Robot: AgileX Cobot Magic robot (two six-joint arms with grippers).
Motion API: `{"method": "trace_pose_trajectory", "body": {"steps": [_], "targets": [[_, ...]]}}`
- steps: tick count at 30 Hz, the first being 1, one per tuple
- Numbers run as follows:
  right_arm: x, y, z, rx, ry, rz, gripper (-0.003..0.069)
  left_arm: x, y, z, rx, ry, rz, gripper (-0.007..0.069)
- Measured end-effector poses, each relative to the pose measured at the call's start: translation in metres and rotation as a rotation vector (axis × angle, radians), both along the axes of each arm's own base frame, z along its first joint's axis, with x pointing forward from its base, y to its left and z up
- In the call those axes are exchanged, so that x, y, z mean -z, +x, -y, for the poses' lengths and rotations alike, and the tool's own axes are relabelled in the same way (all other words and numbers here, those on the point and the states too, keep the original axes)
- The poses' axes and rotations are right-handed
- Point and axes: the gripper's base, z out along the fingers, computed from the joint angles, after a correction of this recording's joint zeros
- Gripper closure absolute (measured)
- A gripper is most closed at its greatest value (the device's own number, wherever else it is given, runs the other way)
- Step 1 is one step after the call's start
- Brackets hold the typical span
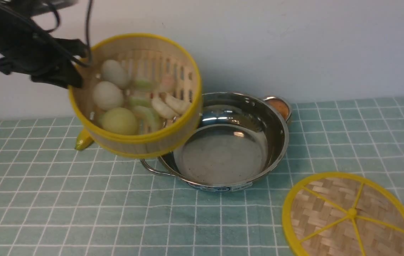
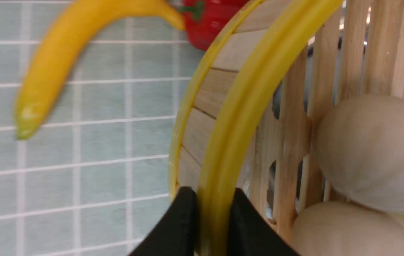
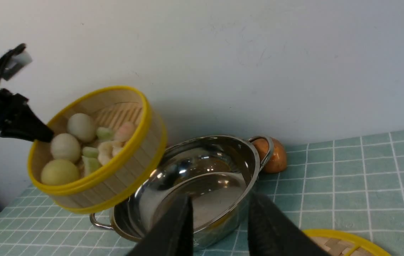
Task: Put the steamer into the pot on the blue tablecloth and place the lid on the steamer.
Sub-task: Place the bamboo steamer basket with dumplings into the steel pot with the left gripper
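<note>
My left gripper [image 1: 75, 76] is shut on the yellow rim of the steamer [image 1: 136, 96] and holds it tilted in the air, above and left of the pot [image 1: 223, 140]. The steamer holds buns and dumplings. In the left wrist view my two black fingers pinch the steamer rim [image 2: 223, 156]. The empty steel pot stands on the blue tablecloth [image 1: 63, 206]. The lid [image 1: 349, 215] lies flat on the cloth at the front right. My right gripper [image 3: 219, 209] is open and empty, in front of the pot [image 3: 194, 185] and the lid [image 3: 344, 241]; it is out of the front view.
A banana [image 1: 82, 140] lies on the cloth behind the steamer, also in the left wrist view [image 2: 56, 57], with a red pepper [image 2: 212, 21] beside it. A brown round fruit [image 1: 280, 106] sits behind the pot's far handle. A pale wall stands behind.
</note>
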Motion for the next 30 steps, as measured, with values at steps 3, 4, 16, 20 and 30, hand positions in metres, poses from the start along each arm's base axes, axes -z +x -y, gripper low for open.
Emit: {"method": "trace_pose_trajectory", "body": {"steps": [3,4,16,20,30], "targets": [[0.002,-0.001,-0.001,-0.012,-0.005,-0.019,0.0419,0.020,0.008,0.037,0.059,-0.007,-0.010,0.0543],[0.002,-0.001,-0.001,-0.015,-0.006,-0.024,0.0419,0.026,0.011,0.045,0.070,-0.008,-0.012,0.0543],[0.005,-0.002,-0.004,-0.044,-0.002,-0.060,0.0419,0.071,0.030,0.078,0.075,-0.016,-0.009,0.0543],[0.005,-0.002,-0.004,-0.049,0.007,-0.059,0.0419,0.078,0.032,0.078,0.070,-0.015,-0.014,0.0543],[0.005,-0.002,-0.004,-0.050,0.009,-0.059,0.0419,0.109,0.042,0.081,0.054,-0.027,-0.046,0.0543]]}}
